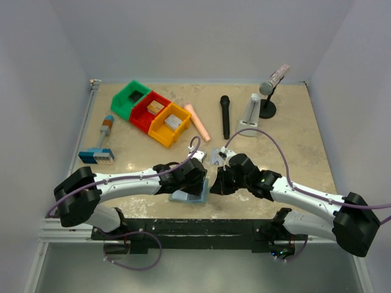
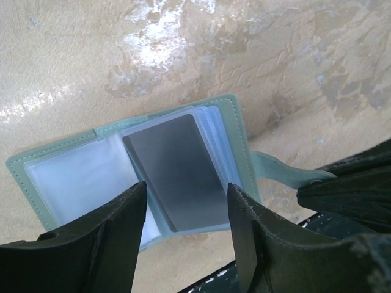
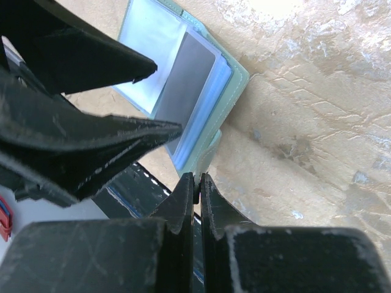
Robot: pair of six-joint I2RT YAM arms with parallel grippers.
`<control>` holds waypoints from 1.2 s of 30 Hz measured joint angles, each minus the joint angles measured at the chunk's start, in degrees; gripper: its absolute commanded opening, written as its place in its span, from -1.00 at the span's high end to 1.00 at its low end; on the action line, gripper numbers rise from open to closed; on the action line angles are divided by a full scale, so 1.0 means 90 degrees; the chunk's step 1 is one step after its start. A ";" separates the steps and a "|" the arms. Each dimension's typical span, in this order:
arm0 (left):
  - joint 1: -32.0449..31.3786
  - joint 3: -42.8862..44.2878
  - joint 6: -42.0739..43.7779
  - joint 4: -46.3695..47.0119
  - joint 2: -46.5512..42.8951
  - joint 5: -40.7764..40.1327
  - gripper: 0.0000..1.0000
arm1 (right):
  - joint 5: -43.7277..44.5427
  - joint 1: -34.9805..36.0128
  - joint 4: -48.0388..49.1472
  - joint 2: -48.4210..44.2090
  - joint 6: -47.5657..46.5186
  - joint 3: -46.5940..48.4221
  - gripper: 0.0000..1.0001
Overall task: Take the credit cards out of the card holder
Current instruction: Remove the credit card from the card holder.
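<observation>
Open card holder [image 1: 189, 196], soft pale teal with glossy clear sleeves, lies flat at the 6 o'clock edge of the mottled beige bench [image 2: 305, 61]. A thin, matte dark-grey credit card [image 2: 177, 177] sits in its 3 o'clock sleeve. Left gripper [image 2: 186, 190] hovers, jaws apart, straddling the card. Right gripper [image 3: 197, 177] jaws are together, seemingly pinching the strap [image 2: 281, 172]. Extraction seems barely begun; the next move calls for catching the card's slim edge and sliding it out.
</observation>
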 measured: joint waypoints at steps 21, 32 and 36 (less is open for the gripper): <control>-0.0350 0.0432 0.0029 -0.0495 0.0469 -0.0486 -0.16 | -0.0007 0.0056 -0.0131 -0.0061 -0.0007 0.0092 1.00; -0.0352 0.0432 -0.0012 -0.0406 0.0338 -0.0355 -0.18 | -0.0051 0.0112 -0.0165 -0.0092 -0.0007 0.0185 1.00; -0.0369 0.0432 -0.0017 -0.0367 0.0338 -0.0274 -0.18 | -0.0053 0.0129 -0.0163 -0.0092 -0.0007 0.0185 1.00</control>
